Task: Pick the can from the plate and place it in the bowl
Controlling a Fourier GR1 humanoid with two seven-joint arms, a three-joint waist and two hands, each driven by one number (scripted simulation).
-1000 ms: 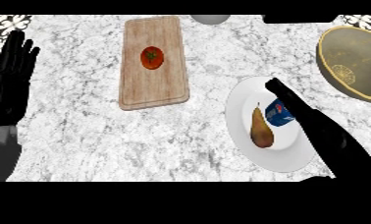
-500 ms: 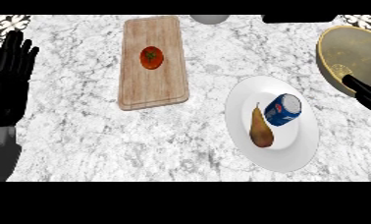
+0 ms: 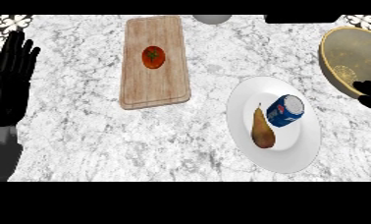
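You see the blue can standing upright on the white plate, just right of a pear. The bowl sits at the right edge. Your left hand rests at the left edge, fingers spread; only a sliver of the right hand shows, so you cannot tell its state

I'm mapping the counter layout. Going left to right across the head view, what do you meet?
From the left: left hand → cutting board → grey round thing at the top edge → pear → can → bowl. Left out as overlapping: tomato, plate.
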